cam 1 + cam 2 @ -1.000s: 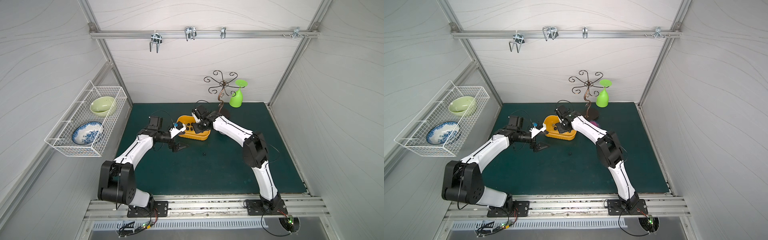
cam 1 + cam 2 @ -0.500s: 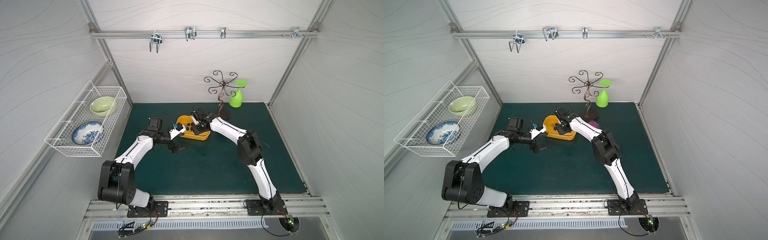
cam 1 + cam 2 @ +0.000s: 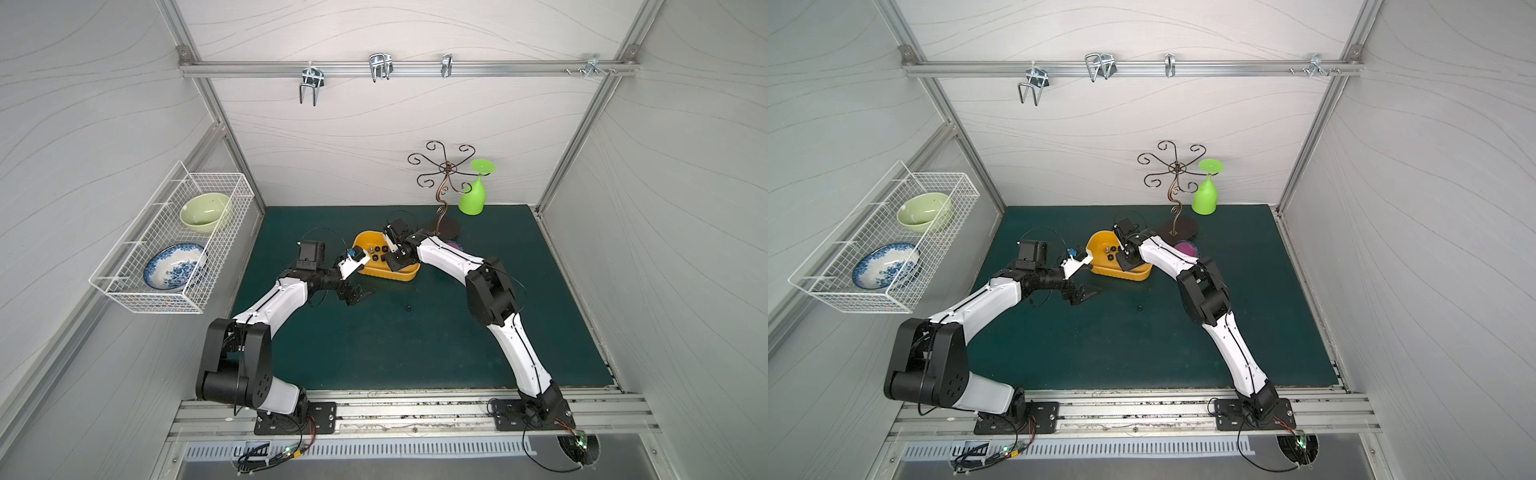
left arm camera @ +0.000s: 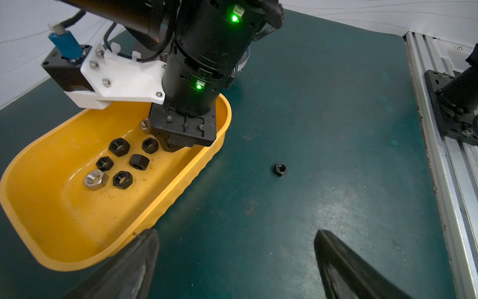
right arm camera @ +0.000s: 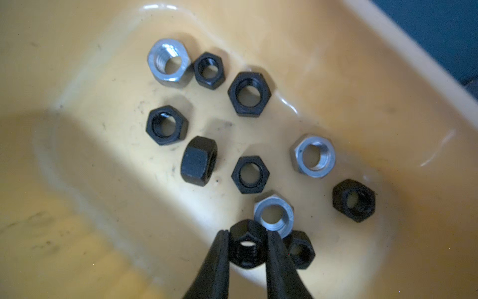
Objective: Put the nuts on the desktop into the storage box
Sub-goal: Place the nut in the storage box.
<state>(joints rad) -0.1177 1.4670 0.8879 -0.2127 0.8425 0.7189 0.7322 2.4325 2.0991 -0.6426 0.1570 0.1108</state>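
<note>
right gripper (image 5: 247, 232): we saw only the ends of its fingers (image 5: 214, 271); the frame edge cut off the rest. In both top views its own wrist hid the tips from us.
left gripper (image 4: 236, 233): the wrist view's edge cut both fingers short.
box (image 5: 375, 77): in the right wrist view its rim ran out of frame and its walls were blurred; in the left wrist view the right arm (image 4: 207, 51) hid one end.
nuts (image 3: 377, 249): in both top views too small for us to count.
silver nut (image 4: 144, 124): half hidden behind the right gripper.
black nut (image 5: 301, 249): partly behind a finger.
loose nut (image 3: 408, 308): a speck in both top views; we could not tell its shape there.
bowl (image 3: 454, 246): mostly hidden behind the right arm.
</note>
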